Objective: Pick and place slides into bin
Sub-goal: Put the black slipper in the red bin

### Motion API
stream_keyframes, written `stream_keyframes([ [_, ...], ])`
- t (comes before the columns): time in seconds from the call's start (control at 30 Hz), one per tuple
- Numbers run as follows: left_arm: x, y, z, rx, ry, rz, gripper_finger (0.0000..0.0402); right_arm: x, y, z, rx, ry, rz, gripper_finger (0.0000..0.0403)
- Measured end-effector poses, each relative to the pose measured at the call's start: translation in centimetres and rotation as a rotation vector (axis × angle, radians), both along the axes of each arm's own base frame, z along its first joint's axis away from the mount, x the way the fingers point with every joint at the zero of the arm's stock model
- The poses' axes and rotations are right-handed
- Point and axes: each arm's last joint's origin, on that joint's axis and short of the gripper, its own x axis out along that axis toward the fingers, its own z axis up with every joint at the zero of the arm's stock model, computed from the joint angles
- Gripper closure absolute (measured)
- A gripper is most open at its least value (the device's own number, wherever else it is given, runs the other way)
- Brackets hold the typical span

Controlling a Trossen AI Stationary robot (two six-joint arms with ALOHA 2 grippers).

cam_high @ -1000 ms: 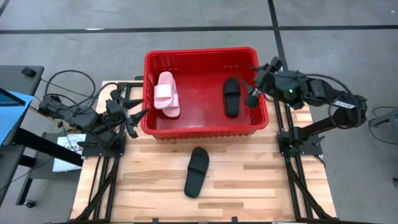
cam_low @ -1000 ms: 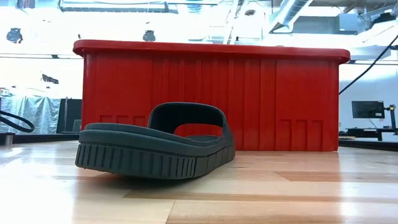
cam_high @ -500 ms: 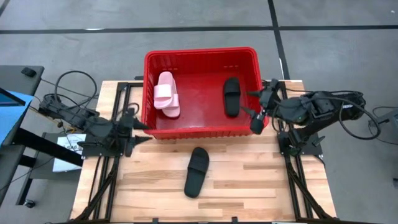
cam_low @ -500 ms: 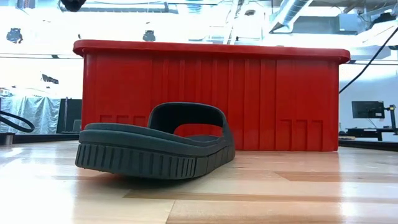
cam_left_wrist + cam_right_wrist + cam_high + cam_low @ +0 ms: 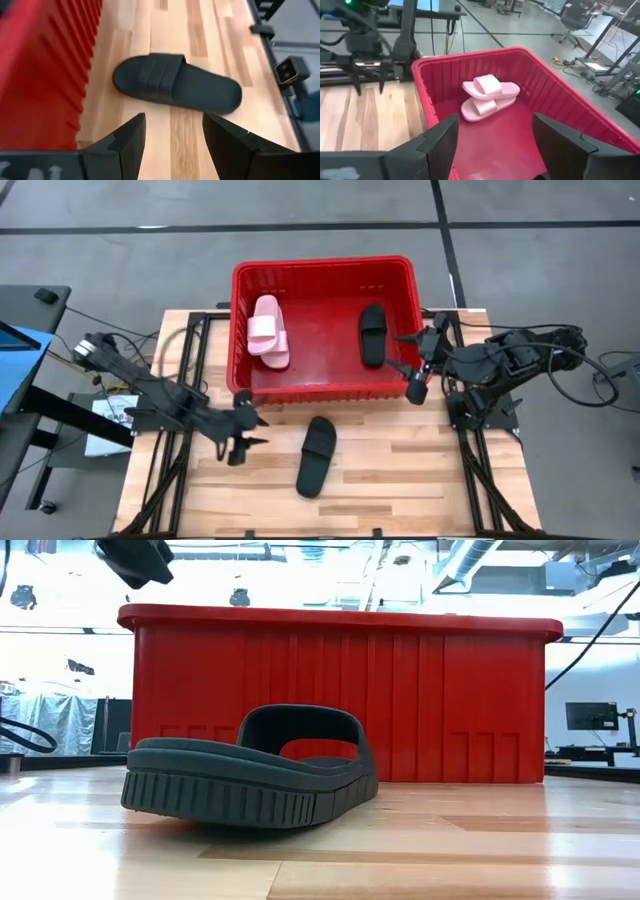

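- On the wooden table (image 5: 400, 470), a red bin (image 5: 325, 270) is sitting toward 12 o'clock, and a lone black slide (image 5: 316, 456) is lying flat on the boards just beyond its 6 o'clock wall, apart from it.
- Inside the bin, two pink slides (image 5: 268, 330) are lying stacked one on the other at the 9 o'clock side, while a second black slide (image 5: 372, 334) is resting at the 3 o'clock side.
- The left pincer (image 5: 243, 436) is hovering over the table at 9 o'clock of the lone black slide, near the bin's corner; its fingers are spread apart and gripping nothing. In its wrist view, bare boards are lying between the pincer and the slide, with the bin wall running alongside.
- The right pincer (image 5: 413, 366) is hanging at the bin's 3 o'clock wall, fingers wide apart and empty.
- Cables (image 5: 110, 310) and black frame rails are lying at 9 o'clock off the table, and more cables are looping at 3 o'clock behind the right arm.
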Motion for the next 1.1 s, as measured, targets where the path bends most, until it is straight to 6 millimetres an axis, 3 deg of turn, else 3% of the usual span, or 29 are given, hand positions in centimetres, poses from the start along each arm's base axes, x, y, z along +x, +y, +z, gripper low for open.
stream_keyframes([
  [0.37,4.9,-2.4,-5.8,0.139,0.090,0.010,0.0214,-0.6,-0.3,-0.9,-0.044,0.110,0.000,0.0158],
  [0.6,7.3,-2.6,-9.1,0.166,0.130,0.069,0.0214,-0.7,-0.3,-1.1,-0.073,0.148,0.012,0.0158],
  [0.87,10.0,-3.7,-9.7,0.153,0.091,0.048,0.0214,-0.8,-0.3,-1.1,-0.119,0.171,0.034,0.0158],
  [1.1,10.9,-4.1,-10.9,0.163,0.129,0.027,0.0214,-0.8,-0.3,-1.1,-0.136,0.186,0.042,0.0158],
])
